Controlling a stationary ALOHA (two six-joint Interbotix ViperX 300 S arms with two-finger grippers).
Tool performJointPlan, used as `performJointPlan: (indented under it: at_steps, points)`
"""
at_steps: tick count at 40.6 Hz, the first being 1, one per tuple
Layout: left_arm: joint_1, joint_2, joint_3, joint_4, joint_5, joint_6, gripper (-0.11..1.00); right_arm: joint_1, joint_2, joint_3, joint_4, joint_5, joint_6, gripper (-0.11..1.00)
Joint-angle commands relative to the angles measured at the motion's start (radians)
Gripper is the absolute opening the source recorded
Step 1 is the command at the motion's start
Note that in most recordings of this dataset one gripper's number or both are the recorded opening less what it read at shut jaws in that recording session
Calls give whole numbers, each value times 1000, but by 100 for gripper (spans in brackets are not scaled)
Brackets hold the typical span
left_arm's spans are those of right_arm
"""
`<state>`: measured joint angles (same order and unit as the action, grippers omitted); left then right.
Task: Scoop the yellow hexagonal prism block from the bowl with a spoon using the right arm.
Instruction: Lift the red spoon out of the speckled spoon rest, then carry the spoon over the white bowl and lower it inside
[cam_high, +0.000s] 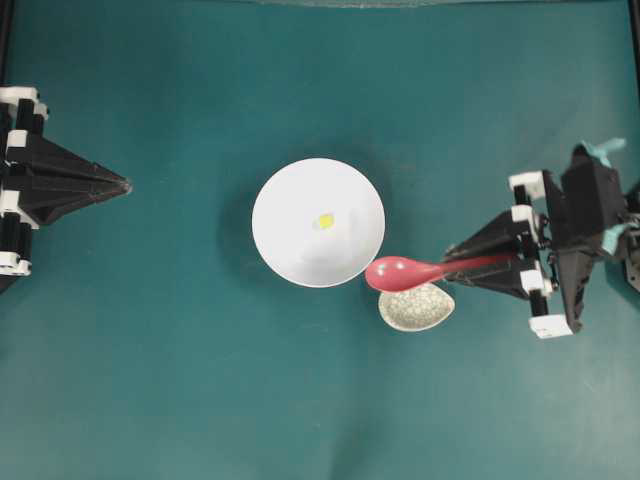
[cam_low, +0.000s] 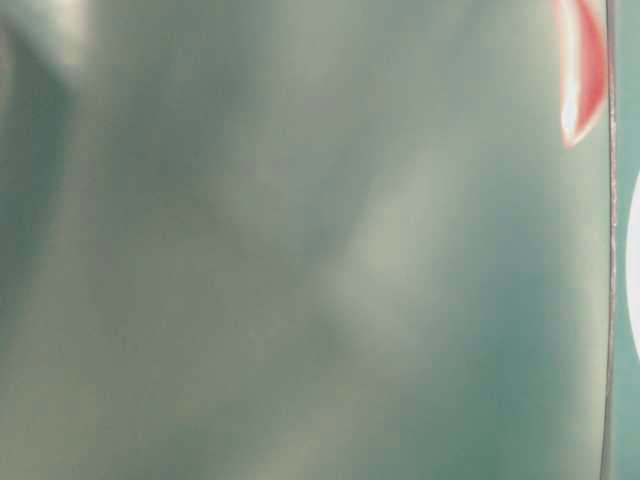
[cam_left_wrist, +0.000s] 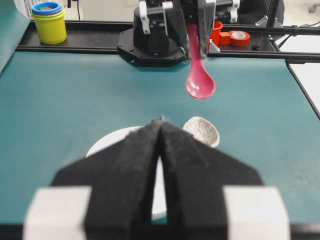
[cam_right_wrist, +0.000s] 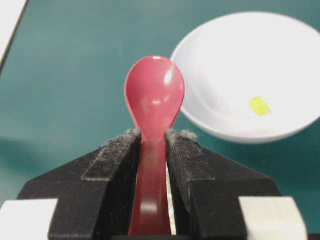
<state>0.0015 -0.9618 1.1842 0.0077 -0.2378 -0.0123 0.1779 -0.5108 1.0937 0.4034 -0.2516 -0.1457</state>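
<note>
- Overhead exterior view: the white bowl (cam_high: 318, 222) sits mid-worktop (cam_high: 180, 380), with the yellow hexagonal prism block (cam_high: 325, 221) lying inside it near the centre.
- Right claw (cam_high: 455, 262) is clamped on the handle of the pink-red spoon (cam_high: 405, 272); the scoop points toward the bowl and sits just off its lower-right rim.
- Speckled spoon rest (cam_high: 416, 306) lies beside the bowl, directly under the scoop.
- Left wrist view shows the spoon raised clear above the spoon rest.
- Right wrist view: both pads press the handle, scoop hollow facing up and carrying nothing.
- Left claw (cam_high: 124, 185) is clenched, tips together, gripping nothing, well apart from the bowl.
- Table-level view is blurred; only a red streak and a sliver of the white bowl show.
</note>
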Motion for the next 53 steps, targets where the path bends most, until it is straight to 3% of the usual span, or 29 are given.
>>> performJointPlan:
  at_steps: [1, 18, 29, 53]
  points:
    - [-2, 2, -20, 0, -3, -2, 0, -43, -12, -61, -2, 80, -5, 24]
    - [-2, 3, -20, 2, -5, -2, 0, -225, 26, -186, -8, 299, -6, 24]
    - [-2, 5, -20, 0, -3, -2, 0, -308, 124, -293, -12, 468, -5, 24]
    - [-2, 6, -20, 2, -5, -2, 0, -314, 368, -548, -104, 767, 3, 24]
